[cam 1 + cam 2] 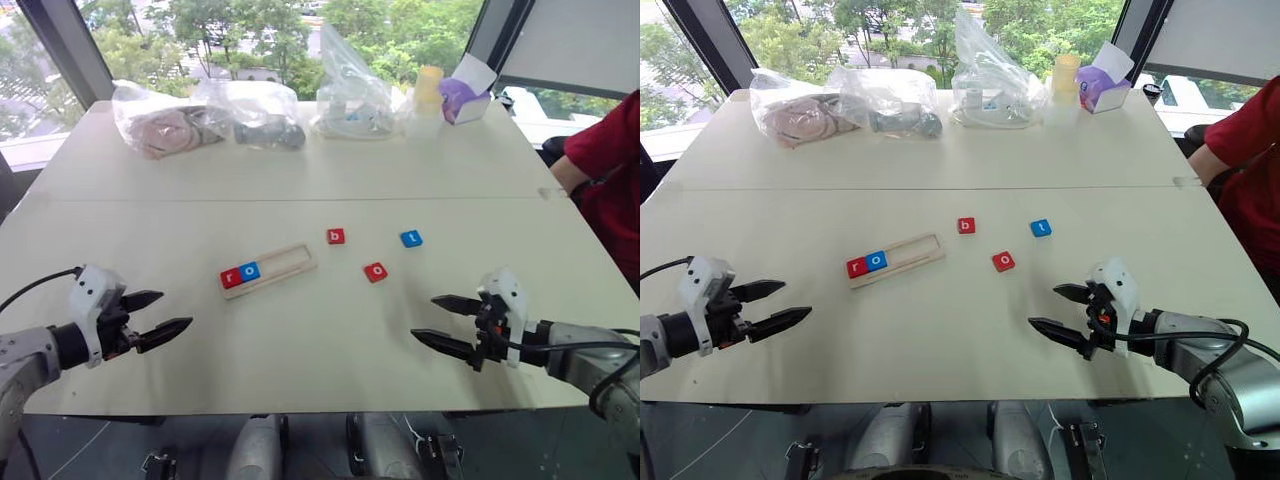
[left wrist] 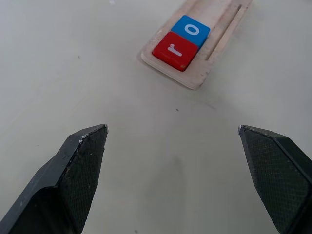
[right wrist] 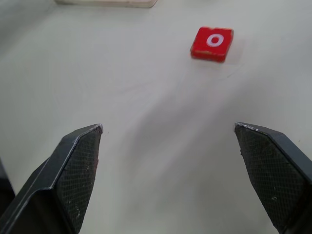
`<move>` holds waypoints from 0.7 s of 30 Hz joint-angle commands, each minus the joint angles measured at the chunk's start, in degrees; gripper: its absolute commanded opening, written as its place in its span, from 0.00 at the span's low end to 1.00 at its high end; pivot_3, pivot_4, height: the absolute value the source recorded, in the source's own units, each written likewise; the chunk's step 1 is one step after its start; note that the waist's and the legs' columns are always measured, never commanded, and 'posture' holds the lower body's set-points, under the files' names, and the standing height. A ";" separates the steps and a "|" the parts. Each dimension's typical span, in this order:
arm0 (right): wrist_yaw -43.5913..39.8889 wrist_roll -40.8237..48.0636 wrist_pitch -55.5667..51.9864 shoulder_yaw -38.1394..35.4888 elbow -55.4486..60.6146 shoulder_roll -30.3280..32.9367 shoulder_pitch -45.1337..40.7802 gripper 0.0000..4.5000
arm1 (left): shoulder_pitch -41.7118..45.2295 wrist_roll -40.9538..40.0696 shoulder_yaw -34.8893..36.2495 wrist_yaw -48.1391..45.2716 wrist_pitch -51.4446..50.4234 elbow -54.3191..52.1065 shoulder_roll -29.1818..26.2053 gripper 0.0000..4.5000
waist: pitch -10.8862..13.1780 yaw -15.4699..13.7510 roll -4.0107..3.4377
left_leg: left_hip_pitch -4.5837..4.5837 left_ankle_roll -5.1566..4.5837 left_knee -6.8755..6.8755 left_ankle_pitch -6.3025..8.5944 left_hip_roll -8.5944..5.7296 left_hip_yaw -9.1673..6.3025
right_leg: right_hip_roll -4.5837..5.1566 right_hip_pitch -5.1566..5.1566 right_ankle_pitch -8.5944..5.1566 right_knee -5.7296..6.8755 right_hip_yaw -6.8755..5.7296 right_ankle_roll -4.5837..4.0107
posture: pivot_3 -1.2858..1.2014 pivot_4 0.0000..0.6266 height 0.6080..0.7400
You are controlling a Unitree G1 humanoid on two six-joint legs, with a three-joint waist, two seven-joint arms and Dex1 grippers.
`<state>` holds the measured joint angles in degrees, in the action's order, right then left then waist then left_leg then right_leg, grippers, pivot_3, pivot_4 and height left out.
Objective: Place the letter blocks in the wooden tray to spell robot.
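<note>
1. Tall windows with green trees behind them ran along the far side of the room, and a wide pale table (image 1: 300, 340) filled the space in front of them.
2. At the table's far edge lay clear plastic bags (image 1: 205, 118) with things inside, and beside them stood a yellow cup (image 1: 428, 90) and a purple tissue box (image 1: 462, 98).
3. A person's red sleeve (image 1: 612, 150) showed at the table's right edge, well beyond the right gripper.
4. The left gripper (image 1: 160, 318) hung just over the table near its front edge, both black fingers spread wide with nothing between them.
5. The right gripper (image 1: 445, 322) hung likewise near the front edge on the other side, fingers wide apart and empty.
6. The wooden tray (image 1: 290, 262) lay ahead of the left gripper and toward the right gripper's side, set at a slant.
7. Two letter blocks sat touching in the tray end nearer the left gripper: the red r (image 1: 231, 278) at the very end and the blue o (image 1: 250, 271) next to it; the rest of the tray held nothing.
8. The red o (image 1: 375, 271) lay flat on the table ahead of the right gripper, the loose tile nearest to it.
9. The red b (image 1: 336, 236) lay farther off, just past the tray's far end.
10. The blue t (image 1: 411, 238) lay beyond the red o, apart from it and from the red b.
</note>
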<state>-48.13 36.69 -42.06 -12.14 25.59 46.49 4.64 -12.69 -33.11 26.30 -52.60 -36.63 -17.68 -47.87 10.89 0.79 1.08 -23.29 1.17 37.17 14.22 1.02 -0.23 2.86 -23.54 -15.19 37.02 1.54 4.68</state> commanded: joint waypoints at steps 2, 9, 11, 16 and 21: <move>-0.09 -0.05 0.98 0.05 0.95 -0.22 -0.32 0.99 | -0.20 -1.58 3.83 2.14 -0.11 -2.32 1.09 1.00 | 0.00 -0.17 0.00 | 0.00 0.00 -0.01 0.00 0.00 -0.02 | 0.00 0.00 0.00 0.00 -0.01 0.00 | 0.52 0.24 1.00; -0.59 -0.62 1.34 0.20 -0.33 0.29 -1.74 0.99 | 0.03 -3.40 5.02 3.29 -2.33 -3.89 0.49 1.00 | 0.00 -0.14 0.00 | -0.01 0.00 0.01 0.00 -0.02 -0.01 | 0.00 0.01 0.00 0.00 -0.02 0.00 | 0.52 0.24 1.00; -0.33 -1.05 1.91 0.13 -0.71 0.06 -2.18 0.99 | 0.43 -3.40 5.11 3.84 -2.69 -3.87 0.28 1.00 | 0.00 -0.13 0.00 | -0.01 0.00 0.01 0.00 -0.02 -0.01 | -0.02 0.00 0.00 0.00 -0.02 0.00 | 0.52 0.24 1.00; -0.22 -1.87 2.57 -0.28 -1.59 0.07 -2.50 0.99 | 1.31 -4.13 4.99 3.27 -3.61 -3.54 -0.78 1.00 | 0.00 -0.09 0.00 | -0.01 0.00 0.00 0.00 -0.02 -0.01 | -0.07 0.00 0.00 0.00 -0.02 0.00 | 0.52 0.24 1.00; -0.86 -2.98 4.20 -0.91 -4.20 0.62 -4.51 0.99 | 2.47 -3.27 4.96 3.56 -3.35 -2.64 -1.86 1.00 | 0.00 -0.10 0.00 | -0.01 0.00 0.01 0.00 -0.04 0.02 | -0.08 0.00 0.00 0.00 -0.01 0.00 | 0.52 0.24 1.00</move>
<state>-48.43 33.61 -39.15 -11.44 21.29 46.46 1.32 -10.56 -36.66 29.11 -48.93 -40.74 -20.07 -48.64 10.89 0.69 1.08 -23.30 1.17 37.18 14.22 0.98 -0.21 2.78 -23.54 -15.19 37.02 1.53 4.68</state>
